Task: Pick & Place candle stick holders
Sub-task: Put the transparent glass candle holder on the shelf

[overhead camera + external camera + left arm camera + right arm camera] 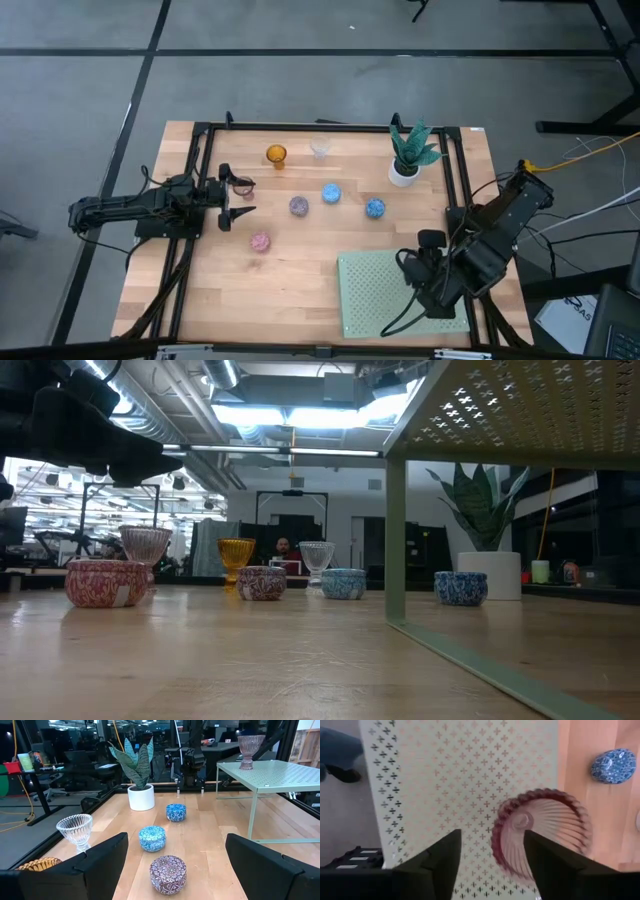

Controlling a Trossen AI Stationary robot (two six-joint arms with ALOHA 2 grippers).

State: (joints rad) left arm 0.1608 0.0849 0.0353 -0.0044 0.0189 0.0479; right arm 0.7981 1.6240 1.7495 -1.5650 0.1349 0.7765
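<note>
Pink candle stick holder [540, 832] on the perforated stand [445, 780], beside the released right pincer [492, 857]; left pincer [238, 199] released too.

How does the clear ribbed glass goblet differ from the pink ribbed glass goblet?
The clear ribbed glass goblet is colourless; the pink ribbed glass goblet is rose-tinted. The clear one stands on the wooden table; the pink one stands on the raised pale green perforated stand. Both are upright, ribbed and stemmed.

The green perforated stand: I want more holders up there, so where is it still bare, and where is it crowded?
Most of the green perforated stand is bare, from its left edge across the middle. Only its right side is taken, by the right gripper above a pink ribbed holder. The wood between the white plant pot and the amber holder is crowded.
</note>
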